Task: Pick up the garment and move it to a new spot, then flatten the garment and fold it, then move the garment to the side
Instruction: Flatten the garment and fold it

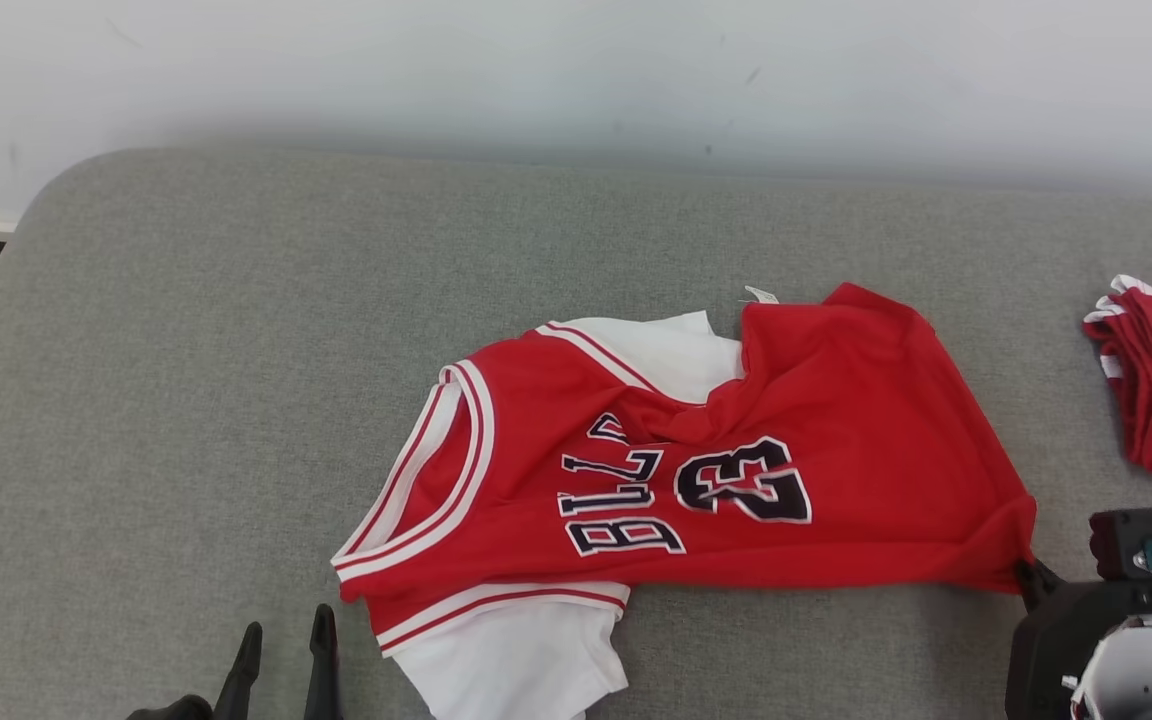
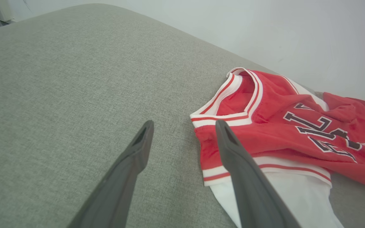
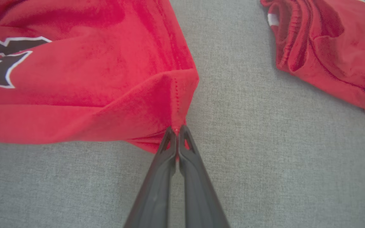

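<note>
The red basketball jersey (image 1: 736,470) lies crumpled at frame centre on the grey cushion (image 1: 186,350); the right gripper (image 3: 176,129), lower right, is clamped on its hem corner; the left gripper (image 1: 286,620), lower left, stands with fingers apart.

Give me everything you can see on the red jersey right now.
The jersey is red soft knit with white-and-red striped trim, white sleeve panels, dark white-edged lettering and the number 23. It lies rumpled, not flat, on the grey cushion, collar toward the robot's left. The right gripper pinches a hem corner, jaws shut. The left gripper hovers open beside the collar, apparently not touching.
</note>
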{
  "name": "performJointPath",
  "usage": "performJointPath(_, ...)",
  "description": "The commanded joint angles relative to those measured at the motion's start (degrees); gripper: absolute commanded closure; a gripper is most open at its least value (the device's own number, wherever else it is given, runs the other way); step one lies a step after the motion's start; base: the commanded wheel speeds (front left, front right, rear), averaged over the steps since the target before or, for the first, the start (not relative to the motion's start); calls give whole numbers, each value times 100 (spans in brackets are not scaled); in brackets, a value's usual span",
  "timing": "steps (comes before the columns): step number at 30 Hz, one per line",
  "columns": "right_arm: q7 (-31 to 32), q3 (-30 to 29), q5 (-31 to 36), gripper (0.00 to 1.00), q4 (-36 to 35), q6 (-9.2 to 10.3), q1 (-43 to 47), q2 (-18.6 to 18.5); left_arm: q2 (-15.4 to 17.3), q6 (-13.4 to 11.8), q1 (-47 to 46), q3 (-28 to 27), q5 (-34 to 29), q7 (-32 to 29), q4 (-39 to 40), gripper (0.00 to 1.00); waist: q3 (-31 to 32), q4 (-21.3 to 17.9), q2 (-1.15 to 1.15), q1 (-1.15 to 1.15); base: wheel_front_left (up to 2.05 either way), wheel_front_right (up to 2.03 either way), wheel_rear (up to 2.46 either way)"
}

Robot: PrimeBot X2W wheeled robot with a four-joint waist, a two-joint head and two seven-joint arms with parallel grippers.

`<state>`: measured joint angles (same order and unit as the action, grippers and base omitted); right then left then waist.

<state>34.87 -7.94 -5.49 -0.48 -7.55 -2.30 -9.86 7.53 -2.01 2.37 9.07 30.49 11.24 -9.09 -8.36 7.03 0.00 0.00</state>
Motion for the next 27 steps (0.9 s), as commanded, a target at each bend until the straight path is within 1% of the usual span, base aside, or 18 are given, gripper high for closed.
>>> performJointPath(1,23,-61,74,100,-62,15,137,82,31,15,76,2,41,-60,2,0,23,-16,0,0,0,0,0)
performJointPath(2,31,-100,90,15,-108,15,189,136,43,23,107,14,59,-106,5,0,27,-11,0,0,0,0,0)
performJointPath(3,51,-182,89,0,-148,15,239,206,45,39,129,29,95,-157,13,0,31,-1,0,0,0,0,0)
performJointPath(6,70,-364,55,0,-320,15,357,381,24,116,151,116,238,-397,-18,0,52,54,0,0,0,0,0)
performJointPath(10,55,-715,-10,0,-628,15,575,580,-19,356,298,349,507,-907,-96,0,103,135,0,0,0,0,0)
performJointPath(14,60,-997,-10,0,-933,15,760,680,-34,534,417,573,722,-1346,-88,0,151,131,0,0,0,0,0)
performJointPath(18,74,-1057,-83,0,-990,15,855,698,-51,644,486,822,825,-1684,-124,0,169,80,0,0,0,0,0)
performJointPath(20,68,-1015,-163,0,-946,15,859,698,-55,615,462,914,788,-1805,-194,0,166,47,0,0,0,0,0)
performJointPath(27,11,-940,-260,0,-878,15,792,699,-21,393,290,1117,538,-2037,-485,0,96,-38,0,0,0,0,0)
